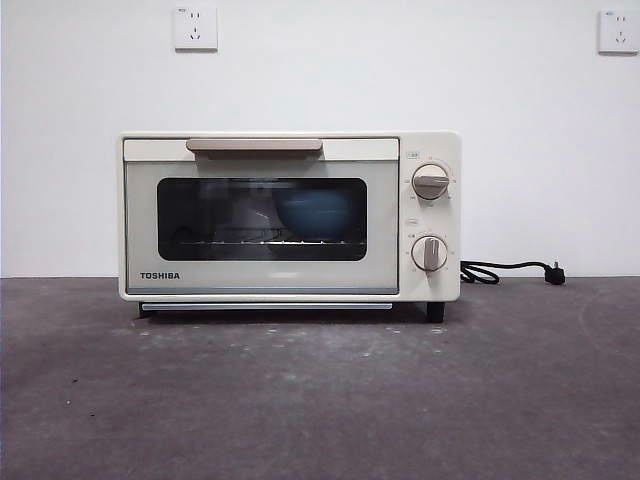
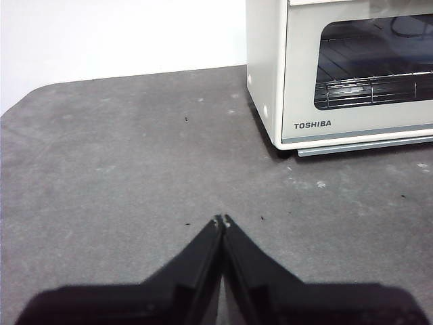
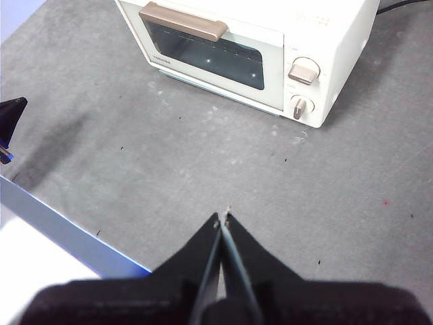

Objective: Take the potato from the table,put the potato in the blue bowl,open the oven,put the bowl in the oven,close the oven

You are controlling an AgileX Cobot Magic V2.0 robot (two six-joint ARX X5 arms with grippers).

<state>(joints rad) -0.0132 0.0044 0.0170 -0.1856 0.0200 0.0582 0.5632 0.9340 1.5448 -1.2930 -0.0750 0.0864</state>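
Note:
The cream-white oven point(image 1: 290, 215) stands on the dark grey table point(image 1: 320, 390) with its door closed. Through the dark window I see the blue bowl point(image 1: 312, 213) resting on the wire rack inside. The potato is hidden from view. My left gripper point(image 2: 222, 221) is shut and empty, hovering over bare table in front of and off to the side of the oven point(image 2: 338, 68). My right gripper point(image 3: 223, 218) is also shut and empty, held high above the table well in front of the oven point(image 3: 250, 47). Neither gripper appears in the front view.
A black power cord point(image 1: 510, 271) trails from the oven's right side along the table's back edge. Two wall sockets point(image 1: 195, 28) sit high on the white wall. The table's near edge point(image 3: 61, 227) runs close to the right gripper.

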